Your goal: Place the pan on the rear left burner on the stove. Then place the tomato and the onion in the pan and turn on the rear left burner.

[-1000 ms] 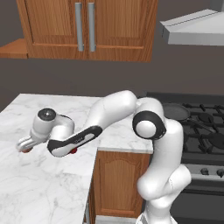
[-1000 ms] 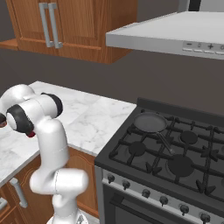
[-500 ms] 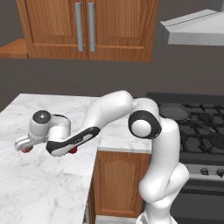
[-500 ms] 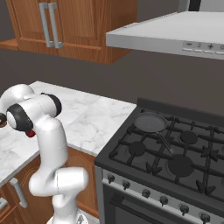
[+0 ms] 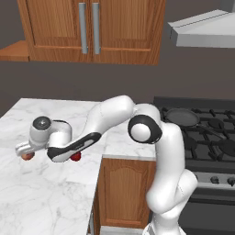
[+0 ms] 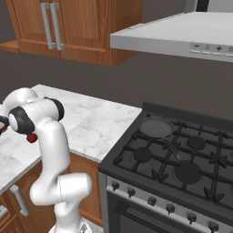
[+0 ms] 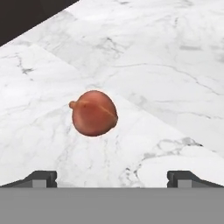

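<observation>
The orange-brown onion (image 7: 94,113) lies on the white marble counter, ahead of my gripper (image 7: 112,178) and a little left of centre between the open fingertips (image 7: 41,178). From the left base, the gripper (image 5: 22,149) hovers just above the onion (image 5: 28,156), with nothing held. The dark red tomato (image 5: 75,157) rests on the counter to the right, under my forearm, and the tomato (image 6: 32,138) peeks out beside the arm. The dark pan (image 6: 156,127) sits on the rear left burner of the black stove (image 6: 136,170); the pan (image 5: 182,117) covers the burner cap.
Dark knobs (image 6: 150,201) line the stove's silver front panel. Wooden cabinets (image 5: 92,27) hang above the counter and a grey hood (image 6: 182,34) above the stove. The counter's front edge (image 5: 98,183) drops to a lower cabinet door.
The hand has drifted slightly left over the counter toward the onion. The jaws stay open; the pan, tomato and onion have not moved.
</observation>
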